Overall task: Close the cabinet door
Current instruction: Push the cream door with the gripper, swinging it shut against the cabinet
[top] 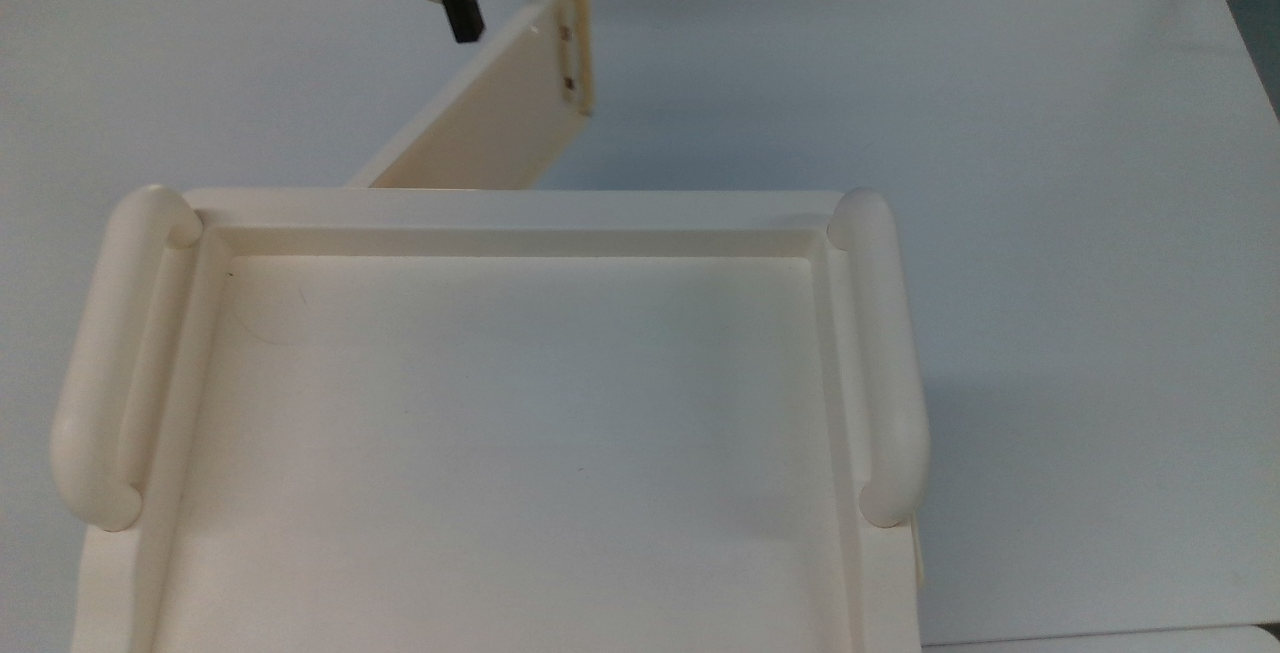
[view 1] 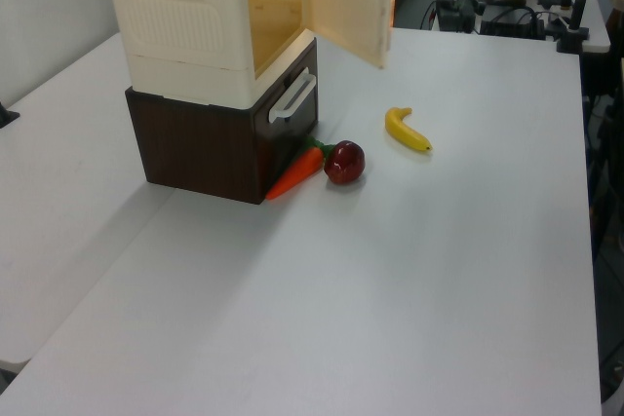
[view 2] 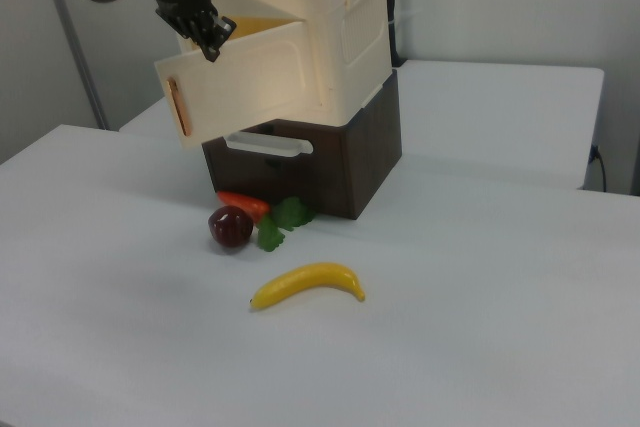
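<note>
Black jaws (view 2: 210,39), grip unclear, press the half-open cabinet door (view 2: 250,82) at its top edge, above a white surface (view 2: 480,347).

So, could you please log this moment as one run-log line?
phase: closing | flat cream cabinet door: half open | end effector: at door's top edge | large cream boxy cabinet: interior exposed

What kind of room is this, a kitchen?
More likely a lab or workshop: a robot arm's pincer pushes a toy-like cabinet's door, toy fruit like a banana lies nearby, and desks with cables stand behind.
</note>
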Robot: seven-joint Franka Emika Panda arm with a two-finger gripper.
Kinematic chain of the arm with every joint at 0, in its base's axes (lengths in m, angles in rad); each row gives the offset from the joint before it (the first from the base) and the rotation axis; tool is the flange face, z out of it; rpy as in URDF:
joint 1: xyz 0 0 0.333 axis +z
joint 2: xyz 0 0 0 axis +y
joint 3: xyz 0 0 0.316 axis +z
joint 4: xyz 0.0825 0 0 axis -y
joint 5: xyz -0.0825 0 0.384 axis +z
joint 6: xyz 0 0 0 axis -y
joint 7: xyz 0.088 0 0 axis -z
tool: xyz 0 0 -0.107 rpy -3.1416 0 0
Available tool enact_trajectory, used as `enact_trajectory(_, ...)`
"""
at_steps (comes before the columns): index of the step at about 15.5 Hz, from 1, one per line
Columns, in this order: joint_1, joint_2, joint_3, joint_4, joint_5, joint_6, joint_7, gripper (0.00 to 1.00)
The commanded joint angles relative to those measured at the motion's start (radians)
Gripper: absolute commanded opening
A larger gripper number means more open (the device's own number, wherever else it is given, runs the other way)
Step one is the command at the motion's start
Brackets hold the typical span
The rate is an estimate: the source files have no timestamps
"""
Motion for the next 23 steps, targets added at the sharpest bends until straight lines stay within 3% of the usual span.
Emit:
enact_trajectory(1, 0.010, 0.046, 0.031, -0.021, 0.007, 0.134, 0.007, 0.00)
enact_trajectory(5, 0.010, 0.110, 0.071, -0.021, -0.005, 0.310, 0.023, 0.00)
enact_trajectory(12, 0.036, 0.202, 0.082, -0.023, -0.019, 0.678, 0.023, 0.00)
enact_trajectory(19, 0.036, 0.185, 0.080, -0.064, -0.030, 0.656, 0.014, 0.00)
enact_trajectory(23, 0.030, 0.126, 0.082, -0.090, -0.111, 0.413, 0.013, 0.00)
